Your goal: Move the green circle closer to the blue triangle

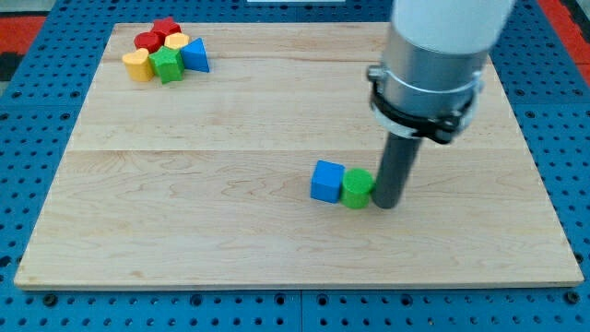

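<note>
Starting at the view's left, you've got a tight little cluster up in the top-left corner of the wooden tabletop [184,129]: a yellow heart-ish block [136,65] on the far left, a red round block [147,41] and a red star [166,29] behind it, a green block [167,65] of blurry shape in front, another yellow block [177,43] peeking out in the middle, and the blue triangle [195,55] on the cluster's right edge. All of them are touching or jammed together. Moving right, there's a long stretch of bare wood, then near the centre, a bit toward the view's bottom, you'll find a blue cube [326,181] with the green circle [357,188] pressed right against its right side. So your green circle is well apart from the blue triangle, way down and to the right of it. Just right of the green circle sits your tip [386,205], touching or as good as touching its right side, with the rod running up into the big grey arm body. There are no jaws on this rig, just the rod.
</note>
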### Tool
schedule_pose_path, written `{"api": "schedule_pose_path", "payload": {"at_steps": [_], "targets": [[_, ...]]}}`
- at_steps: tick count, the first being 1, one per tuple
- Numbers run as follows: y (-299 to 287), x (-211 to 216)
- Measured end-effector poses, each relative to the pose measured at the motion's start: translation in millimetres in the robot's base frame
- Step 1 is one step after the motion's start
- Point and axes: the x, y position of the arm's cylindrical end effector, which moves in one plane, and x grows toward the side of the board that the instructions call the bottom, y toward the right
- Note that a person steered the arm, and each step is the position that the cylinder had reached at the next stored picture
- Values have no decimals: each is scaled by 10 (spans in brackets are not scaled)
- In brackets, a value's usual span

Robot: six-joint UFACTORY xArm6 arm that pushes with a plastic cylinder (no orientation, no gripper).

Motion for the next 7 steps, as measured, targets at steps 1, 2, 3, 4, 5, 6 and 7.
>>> {"api": "schedule_pose_path", "payload": {"at_steps": [1,2,3,4,5,6,7], "targets": [[-448,-161],[-869,-352],[-1273,-534],[-1698,-712],[-2066,-962],[-2334,-1236],[-2455,-1520]]}}
